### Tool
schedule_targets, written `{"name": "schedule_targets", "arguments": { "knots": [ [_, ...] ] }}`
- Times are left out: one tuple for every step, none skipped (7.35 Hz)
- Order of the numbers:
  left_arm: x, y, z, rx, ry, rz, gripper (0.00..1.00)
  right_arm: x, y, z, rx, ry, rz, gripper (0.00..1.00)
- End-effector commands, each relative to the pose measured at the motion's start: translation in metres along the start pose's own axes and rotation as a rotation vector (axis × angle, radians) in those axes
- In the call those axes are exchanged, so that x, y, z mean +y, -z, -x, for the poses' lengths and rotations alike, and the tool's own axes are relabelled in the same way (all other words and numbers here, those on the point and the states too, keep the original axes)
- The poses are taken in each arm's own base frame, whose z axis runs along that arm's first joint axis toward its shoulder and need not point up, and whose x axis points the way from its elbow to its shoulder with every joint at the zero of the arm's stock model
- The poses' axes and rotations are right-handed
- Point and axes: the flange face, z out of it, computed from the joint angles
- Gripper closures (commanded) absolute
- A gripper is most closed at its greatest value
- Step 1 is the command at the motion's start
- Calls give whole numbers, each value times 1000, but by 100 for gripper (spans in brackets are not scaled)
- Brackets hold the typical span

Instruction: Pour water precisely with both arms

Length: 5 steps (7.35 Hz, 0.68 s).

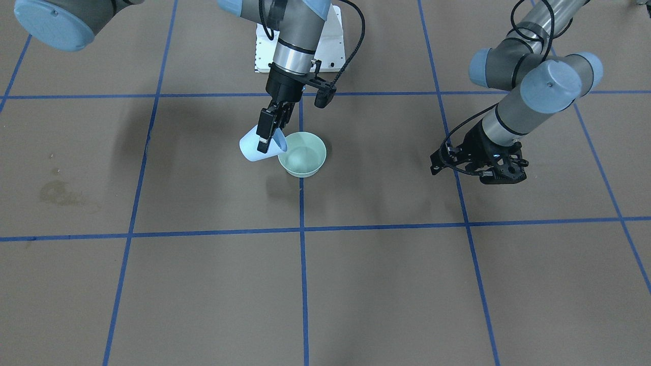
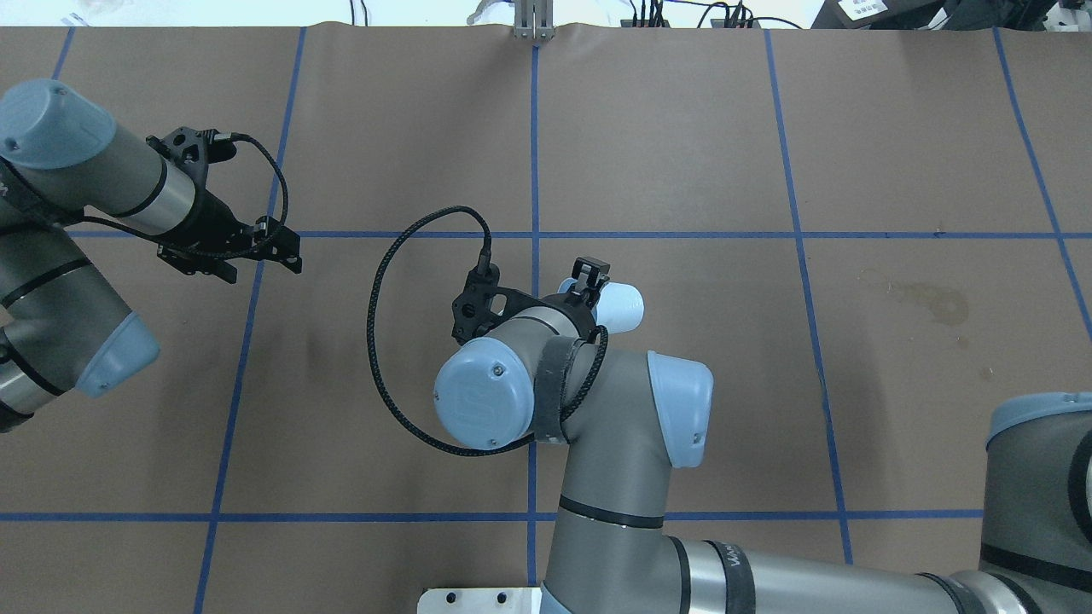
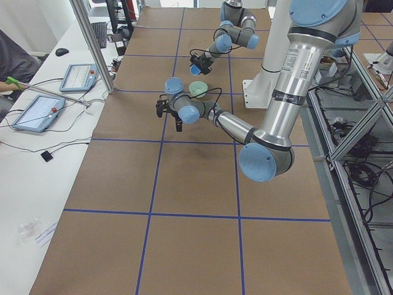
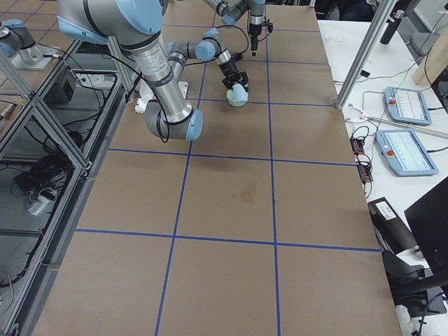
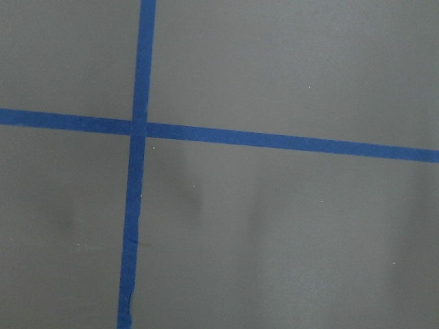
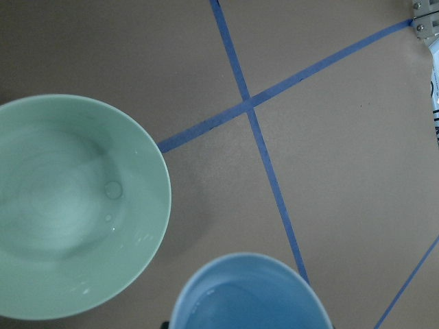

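My right gripper (image 1: pixel 266 136) is shut on a light blue cup (image 1: pixel 253 148) and holds it tilted, its mouth at the rim of a pale green bowl (image 1: pixel 303 154). In the right wrist view the bowl (image 6: pixel 72 205) holds a little clear water (image 6: pixel 82 199) with ripples and a bubble, and the cup (image 6: pixel 247 295) below it shows glints inside. From overhead the cup (image 2: pixel 619 305) sticks out past my right wrist and the bowl is hidden under the arm. My left gripper (image 1: pixel 478 166) hovers over bare table, far from the bowl. Its fingers do not show clearly.
The table is brown paper with a blue tape grid (image 1: pixel 302 229). A dark damp stain (image 1: pixel 60 193) lies on my right side, also seen overhead (image 2: pixel 926 300). The white pedestal base (image 1: pixel 333 48) stands behind the bowl. Operator tablets (image 3: pixel 37 112) lie beyond the far edge.
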Motion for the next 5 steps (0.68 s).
{"name": "schedule_targets", "arguments": {
  "knots": [
    [-1, -1, 2, -3, 3, 1, 0, -9, 1, 17, 37, 65, 59, 74],
    [-1, -1, 3, -4, 6, 1, 0, -13, -2, 29, 64, 98, 86, 74],
    [-1, -1, 3, -4, 6, 1, 0, -23, 9, 35, 99, 142, 126, 74],
    [-1, -3, 4, -7, 8, 3, 0, -29, 14, 39, 104, 160, 150, 74],
    [-2, -5, 6, -10, 11, 6, 0, -32, 10, 47, 113, 179, 175, 74]
  ]
}}
